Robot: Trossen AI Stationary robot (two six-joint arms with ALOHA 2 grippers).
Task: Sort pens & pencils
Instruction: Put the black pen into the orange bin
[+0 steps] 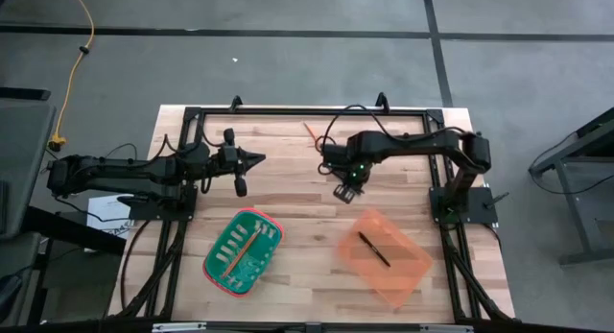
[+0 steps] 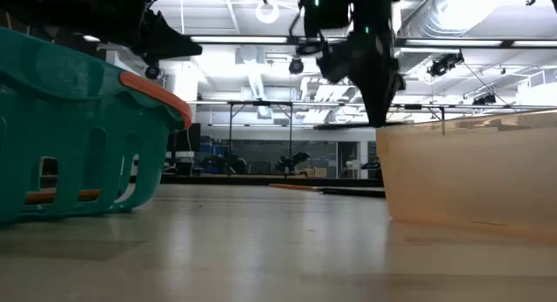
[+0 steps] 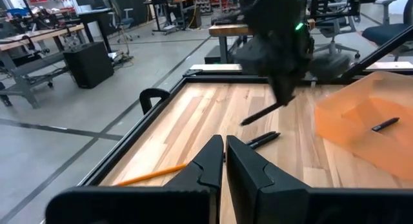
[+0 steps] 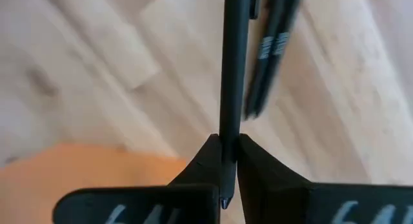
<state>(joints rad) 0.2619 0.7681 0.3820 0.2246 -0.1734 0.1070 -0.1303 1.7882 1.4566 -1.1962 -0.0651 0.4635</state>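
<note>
Right gripper (image 4: 227, 153) pinches a black pen (image 4: 229, 69) near one end, held above the table middle, just beside another pen (image 3: 263, 139) lying on the wood. One pen (image 1: 374, 249) already lies in the orange tray (image 1: 408, 275) at near right. One pencil (image 1: 247, 249) sits in the green basket (image 1: 219, 273) at near left; another pencil (image 3: 151, 175) lies on the table at the far edge. Left gripper (image 3: 224, 161) hovers at left, fingers pressed together, empty.

Judgement: pen is light, stiff and smooth, so it can pivot in an end grip. A mid-shaft pinch would hold steadier.
</note>
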